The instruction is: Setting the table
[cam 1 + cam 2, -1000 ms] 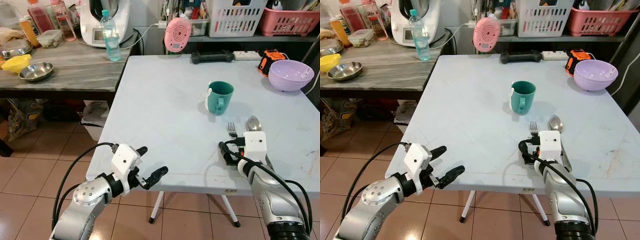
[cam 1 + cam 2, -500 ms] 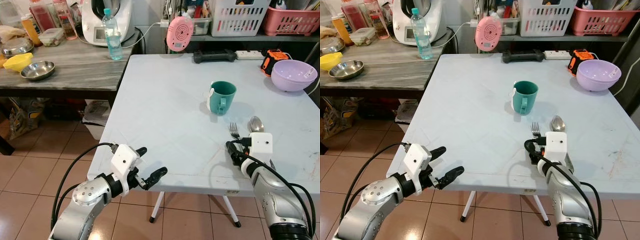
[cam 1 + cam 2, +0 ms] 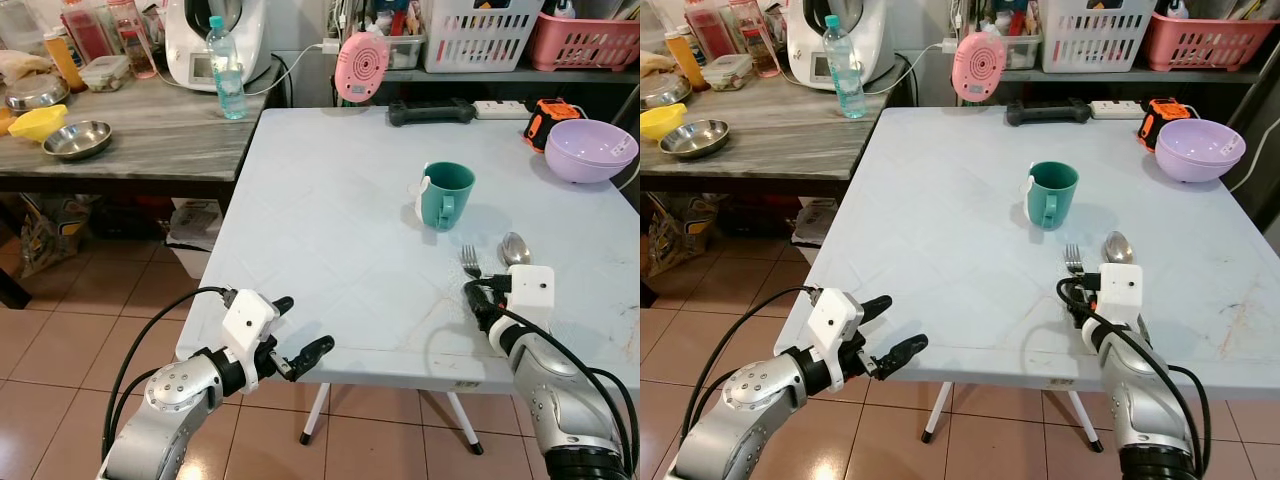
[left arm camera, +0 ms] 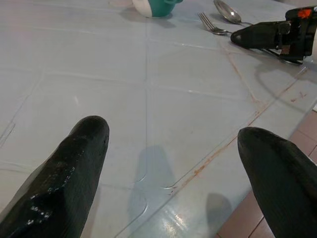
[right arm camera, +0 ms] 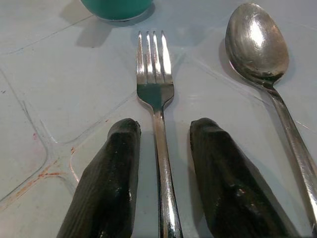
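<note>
The fork point(image 5: 158, 99) lies flat on the worktop point(image 3: 330, 220) at 5 o'clock from the green mug point(image 3: 444, 194), with the spoon point(image 5: 257, 44) just beside it. The right end effector point(image 5: 161, 178) straddles the fork handle, fingers parted and not clamping; releasing or nudging it looks like the current step. Next, lift clear without dragging the fork. The left end effector point(image 3: 300, 335), spread open, hovers off the worktop's near edge

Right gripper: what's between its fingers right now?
The fork handle runs between the right gripper fingers, which straddle it apart on the table. The spoon lies outside them, per the right wrist view.
</note>
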You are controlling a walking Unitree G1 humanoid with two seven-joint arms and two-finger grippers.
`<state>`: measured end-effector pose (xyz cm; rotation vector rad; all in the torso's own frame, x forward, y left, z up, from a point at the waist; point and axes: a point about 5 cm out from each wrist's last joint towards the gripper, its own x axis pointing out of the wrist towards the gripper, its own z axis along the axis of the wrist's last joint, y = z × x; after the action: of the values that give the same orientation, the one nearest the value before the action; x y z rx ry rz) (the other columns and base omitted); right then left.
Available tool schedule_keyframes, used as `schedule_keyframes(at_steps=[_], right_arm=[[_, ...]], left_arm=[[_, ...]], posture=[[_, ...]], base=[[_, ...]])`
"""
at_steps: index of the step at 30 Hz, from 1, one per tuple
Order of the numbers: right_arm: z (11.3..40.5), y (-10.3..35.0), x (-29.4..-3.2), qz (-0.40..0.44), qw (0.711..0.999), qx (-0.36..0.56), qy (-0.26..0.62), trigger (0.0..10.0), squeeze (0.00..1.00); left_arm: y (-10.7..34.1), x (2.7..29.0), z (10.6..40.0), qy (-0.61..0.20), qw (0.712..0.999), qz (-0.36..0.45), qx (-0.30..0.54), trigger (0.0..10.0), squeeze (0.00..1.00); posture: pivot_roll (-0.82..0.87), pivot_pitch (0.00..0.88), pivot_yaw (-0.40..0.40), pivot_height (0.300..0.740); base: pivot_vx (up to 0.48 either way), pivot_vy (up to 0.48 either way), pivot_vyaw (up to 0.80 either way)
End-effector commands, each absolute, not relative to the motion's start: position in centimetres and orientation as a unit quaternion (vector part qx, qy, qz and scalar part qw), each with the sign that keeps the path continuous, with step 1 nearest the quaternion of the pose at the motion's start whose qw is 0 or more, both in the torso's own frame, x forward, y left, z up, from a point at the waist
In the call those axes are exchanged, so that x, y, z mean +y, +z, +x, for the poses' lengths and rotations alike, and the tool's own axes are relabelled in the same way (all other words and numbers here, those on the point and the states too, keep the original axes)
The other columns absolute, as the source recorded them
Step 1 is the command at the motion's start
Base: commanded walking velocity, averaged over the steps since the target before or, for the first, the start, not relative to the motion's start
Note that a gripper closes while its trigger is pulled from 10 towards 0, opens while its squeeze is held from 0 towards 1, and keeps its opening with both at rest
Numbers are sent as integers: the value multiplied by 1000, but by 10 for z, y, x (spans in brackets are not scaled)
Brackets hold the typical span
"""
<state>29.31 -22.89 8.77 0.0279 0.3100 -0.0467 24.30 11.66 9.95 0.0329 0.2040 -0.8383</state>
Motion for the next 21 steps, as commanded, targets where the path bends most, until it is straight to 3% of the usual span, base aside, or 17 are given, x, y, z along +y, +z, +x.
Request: schedule_keyframes(at_steps=[1, 21], right_arm=[[283, 68, -235, 22, 978, 205, -40, 0, 0], [281, 63, -230, 26, 976, 212, -31, 0, 0]], left_arm=[[105, 114, 242, -414, 905, 22, 92, 10000, 0], [104, 113, 242, -416, 904, 0, 93, 10000, 0]], posture=[[-53, 56, 63, 740], [-53, 56, 62, 740]], base=[[0, 0, 0], [0, 0, 0]])
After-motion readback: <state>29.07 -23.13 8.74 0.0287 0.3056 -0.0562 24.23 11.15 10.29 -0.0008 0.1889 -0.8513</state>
